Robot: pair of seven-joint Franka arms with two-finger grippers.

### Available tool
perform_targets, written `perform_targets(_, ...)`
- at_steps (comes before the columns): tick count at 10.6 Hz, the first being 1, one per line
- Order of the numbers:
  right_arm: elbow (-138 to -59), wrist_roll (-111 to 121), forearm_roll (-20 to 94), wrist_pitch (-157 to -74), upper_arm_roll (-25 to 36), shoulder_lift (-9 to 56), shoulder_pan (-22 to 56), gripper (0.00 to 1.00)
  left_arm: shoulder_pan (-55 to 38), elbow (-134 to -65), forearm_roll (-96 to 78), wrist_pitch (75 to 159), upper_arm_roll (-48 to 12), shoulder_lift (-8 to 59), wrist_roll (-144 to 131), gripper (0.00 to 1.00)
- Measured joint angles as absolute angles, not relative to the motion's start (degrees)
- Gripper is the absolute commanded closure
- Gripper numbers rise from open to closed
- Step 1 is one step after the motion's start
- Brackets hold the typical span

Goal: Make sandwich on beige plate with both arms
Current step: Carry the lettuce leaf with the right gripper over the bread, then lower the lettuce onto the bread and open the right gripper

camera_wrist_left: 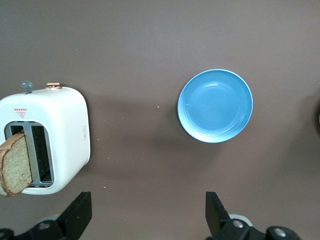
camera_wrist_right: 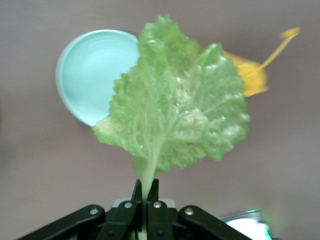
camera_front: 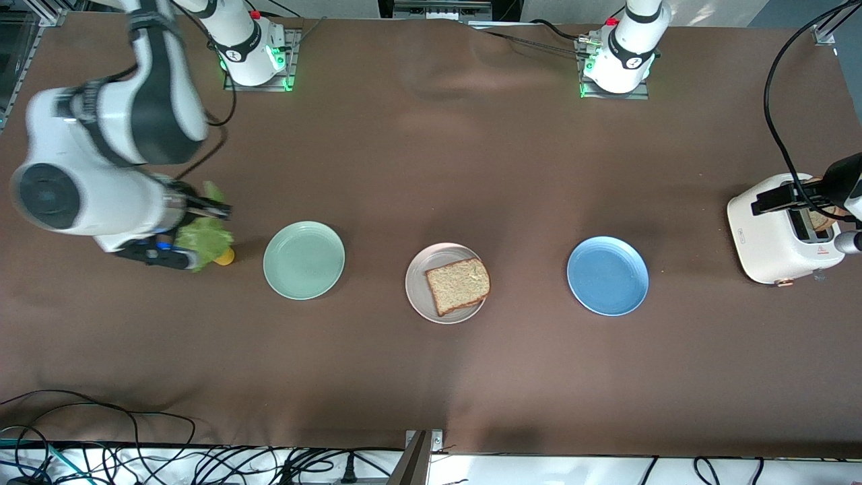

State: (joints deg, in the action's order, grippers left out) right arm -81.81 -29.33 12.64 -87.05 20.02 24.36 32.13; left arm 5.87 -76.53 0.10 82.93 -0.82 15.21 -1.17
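While my left end effector [camera_wrist_left: 145, 215] hangs open over the table by the toaster, my right end effector [camera_wrist_right: 145, 197] pinches the lettuce leaf [camera_wrist_right: 175, 110] beside the mint green plate [camera_front: 304, 260].

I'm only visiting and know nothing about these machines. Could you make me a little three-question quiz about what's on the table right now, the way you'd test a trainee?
1. True or false: the right tool is shut on the lettuce leaf.
2. Which plate holds the bread slice? A) mint green plate B) beige plate C) blue plate
3. Fill in: the left tool is open above the table between the blue plate and the white ____, where a second bread slice sticks up from a slot.

Key: 1 true; 2 B; 3 toaster.
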Motion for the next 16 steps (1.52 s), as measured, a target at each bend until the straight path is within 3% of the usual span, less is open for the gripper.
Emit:
perform_targets(5,-82.01,-57.6,25.06,-108.95,19.36,34.29,43.47,1.0,6.0,-75.84,0.1,82.93,-0.83,15.22,-1.17,0.0)
perform_targets(10,-81.3,-78.07,30.88,-139.03,10.66,43.68,46.08,1.0,7.13,-75.73,0.1,82.93,-0.83,15.28,-1.12,0.0)
perform_targets(13,-74.94,-87.36,30.9,-143.82,7.92,48.77,46.12,1.0,7.13,-75.73,0.1,83.36,-1.03,15.49,-1.12,0.0)
perform_targets(14,-73.14,-88.62,30.9,-144.07,7.86,50.43,46.1,0.91,7.2,-75.73,0.1,83.5,-1.03,15.5,-1.12,0.0)
perform_targets(15,-72.12,-89.02,30.9,-144.82,7.85,51.95,46.05,0.35,7.75,-75.67,-1.07,83.62,-0.97,15.5,-1.19,0.0)
perform_targets(16,-71.66,-89.03,30.9,-145.5,7.85,53.07,45.99,0.16,9.55,-75.61,-4.36,83.66,-0.93,15.5,-1.19,0.0)
